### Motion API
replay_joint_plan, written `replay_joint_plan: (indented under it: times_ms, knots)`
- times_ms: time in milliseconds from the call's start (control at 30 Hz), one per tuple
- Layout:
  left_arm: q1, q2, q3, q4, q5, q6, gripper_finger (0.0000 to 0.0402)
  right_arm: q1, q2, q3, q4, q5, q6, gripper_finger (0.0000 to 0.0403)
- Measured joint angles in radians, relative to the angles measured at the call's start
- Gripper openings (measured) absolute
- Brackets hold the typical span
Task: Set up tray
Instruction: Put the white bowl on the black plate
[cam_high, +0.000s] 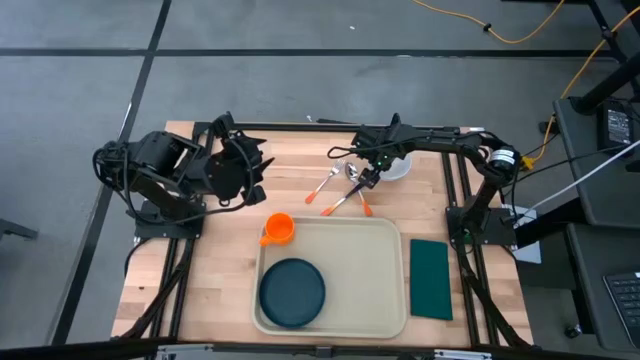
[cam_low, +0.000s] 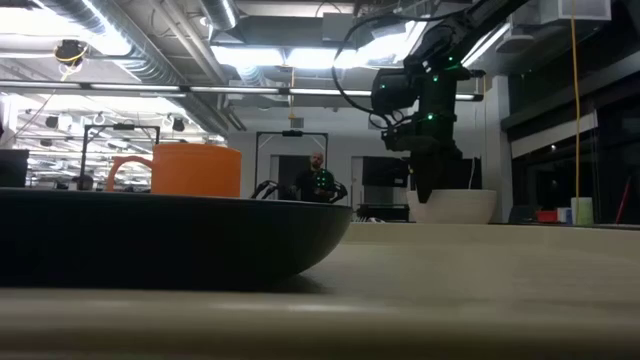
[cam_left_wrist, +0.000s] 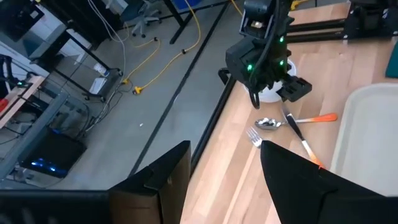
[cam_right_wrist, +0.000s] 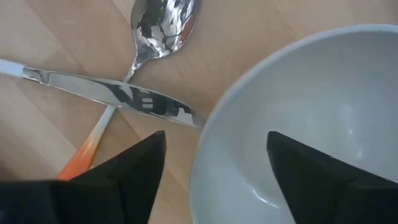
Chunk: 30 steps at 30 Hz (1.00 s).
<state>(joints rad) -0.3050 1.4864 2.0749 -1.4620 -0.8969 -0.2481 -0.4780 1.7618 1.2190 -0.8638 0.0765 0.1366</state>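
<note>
The tray (cam_high: 385, 300) is found at the near middle of the table; a dark blue plate (cam_high: 292, 292) lies in its left part, an orange cup (cam_high: 278, 229) stands at its far left corner, on or just outside the rim, which cannot be told, and a dark green napkin (cam_high: 431, 278) lies just beside its right rim. A white bowl (cam_right_wrist: 311, 124) and the cutlery, namely a spoon (cam_right_wrist: 163, 25), a knife (cam_right_wrist: 118, 94) and a fork (cam_left_wrist: 254, 137), remain on the bare wood beyond the tray. The right gripper (cam_right_wrist: 214, 165) is held low over the bowl's rim, fingers spread, one inside and one outside; nothing is gripped. The left gripper (cam_left_wrist: 224, 180) is parked at the far left, fingers apart and empty.

The step in hand is judged to be the pickup of the bowl; a short descent and a closing on the rim are called for next, care being taken that the adjacent knife is not disturbed.
</note>
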Motion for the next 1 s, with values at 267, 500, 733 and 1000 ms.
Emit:
replay_joint_plan:
  times_ms: [267, 500, 733, 1000]
  knots:
    - [0.000, 0.000, 0.000, -0.012, 0.026, -0.001, 0.0187, 0.001, -0.005, 0.000, 0.000, 0.005, 0.016, 0.0118]
    - [0.000, 0.000, 0.000, -0.012, 0.027, -0.003, 0.0183, 0.002, -0.006, 0.001, -0.028, 0.005, 0.016, 0.0020]
    - [0.000, 0.000, 0.000, -0.012, -0.005, -0.027, 0.0182, 0.033, -0.028, 0.000, -0.078, 0.003, 0.043, 0.0012]
    - [-0.001, 0.000, 0.000, -0.016, -0.087, -0.027, 0.0182, 0.117, -0.133, 0.086, -0.204, 0.015, 0.072, 0.0012]
